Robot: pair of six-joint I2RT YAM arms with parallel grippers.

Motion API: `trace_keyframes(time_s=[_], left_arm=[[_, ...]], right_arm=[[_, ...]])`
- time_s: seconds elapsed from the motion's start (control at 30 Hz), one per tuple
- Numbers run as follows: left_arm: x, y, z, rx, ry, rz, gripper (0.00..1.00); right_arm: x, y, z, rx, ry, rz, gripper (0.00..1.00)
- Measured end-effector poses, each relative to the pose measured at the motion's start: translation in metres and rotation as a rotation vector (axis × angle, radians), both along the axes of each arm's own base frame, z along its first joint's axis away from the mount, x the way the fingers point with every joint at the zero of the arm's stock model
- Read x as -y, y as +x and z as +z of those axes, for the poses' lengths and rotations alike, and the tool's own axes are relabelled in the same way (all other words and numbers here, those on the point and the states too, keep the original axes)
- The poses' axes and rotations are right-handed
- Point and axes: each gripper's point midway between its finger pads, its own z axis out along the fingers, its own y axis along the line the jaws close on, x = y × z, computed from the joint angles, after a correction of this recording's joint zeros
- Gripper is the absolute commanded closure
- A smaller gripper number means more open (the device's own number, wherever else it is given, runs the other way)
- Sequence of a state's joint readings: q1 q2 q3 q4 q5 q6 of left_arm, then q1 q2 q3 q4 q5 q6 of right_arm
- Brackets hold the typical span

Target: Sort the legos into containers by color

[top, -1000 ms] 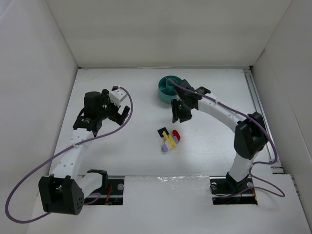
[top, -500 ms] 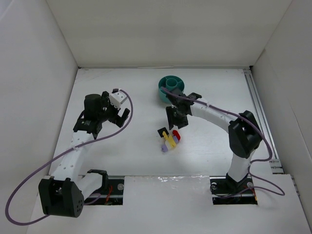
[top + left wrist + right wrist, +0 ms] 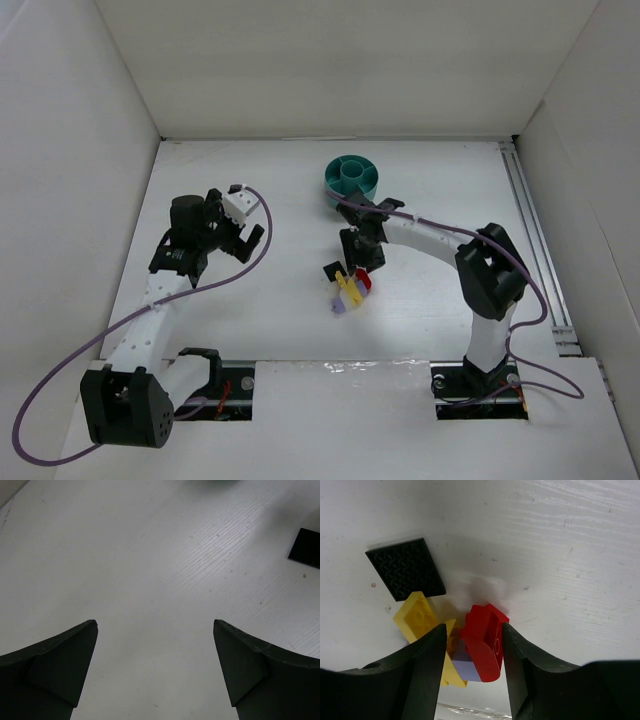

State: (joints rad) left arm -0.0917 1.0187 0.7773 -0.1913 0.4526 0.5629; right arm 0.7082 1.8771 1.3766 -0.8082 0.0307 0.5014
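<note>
Red brick (image 3: pixel 482 642), midway between side edges: flanked by half-open fingers of your right gripper (image 3: pixel 473 630), unclamped. Left gripper (image 3: pixel 155 665): open, empty, farther.

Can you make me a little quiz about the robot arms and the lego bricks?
1. True or false: the left gripper is holding a lego.
2. Which colour lego sits between the fingers of the right gripper? A black, B red, C green.
3. Fill in: the flat square lego is ____.
Key: 1 false, it is open with nothing in it. 2 B, the red lego. 3 black.
</note>
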Motion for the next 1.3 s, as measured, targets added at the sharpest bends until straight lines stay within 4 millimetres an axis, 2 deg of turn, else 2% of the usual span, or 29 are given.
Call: trace_keyframes(time_s=[0.5,0.6,0.63,0.73,0.77,0.87,0.97,1.2,1.3], left_arm=[[0.000,0.001,0.002,0.012,-0.001,-0.009,0.00],[0.000,0.002,0.002,0.016,0.000,-0.010,0.00],[0.000,0.002,0.002,0.017,0.000,-0.010,0.00],[0.000,0.002,0.003,0.021,-0.001,-0.015,0.00],[0.001,0.002,0.003,0.021,-0.001,-0.019,0.00],[0.005,0.000,0.004,0.025,-0.008,-0.051,0.00],[0.012,-0.008,0.004,0.033,-0.020,-0.101,0.00],[0.034,-0.030,0.022,0.063,-0.109,-0.218,0.00],[0.042,-0.034,0.026,0.011,-0.208,-0.199,0.00]], right_arm=[[0.009,-0.004,-0.014,-0.014,-0.044,0.005,0.54],[0.011,-0.005,-0.016,-0.016,-0.051,0.011,0.63],[0.011,-0.004,-0.016,-0.015,-0.052,0.012,0.71],[0.011,-0.004,-0.016,-0.012,-0.055,0.015,0.81],[0.011,-0.004,-0.016,-0.012,-0.055,0.016,0.88],[0.011,-0.003,-0.015,-0.011,-0.054,0.014,0.97],[0.006,0.001,-0.007,-0.001,-0.041,0.003,1.00],[-0.031,0.031,0.040,0.075,0.094,-0.038,1.00],[-0.038,0.034,0.047,0.078,0.126,-0.065,1.00]])
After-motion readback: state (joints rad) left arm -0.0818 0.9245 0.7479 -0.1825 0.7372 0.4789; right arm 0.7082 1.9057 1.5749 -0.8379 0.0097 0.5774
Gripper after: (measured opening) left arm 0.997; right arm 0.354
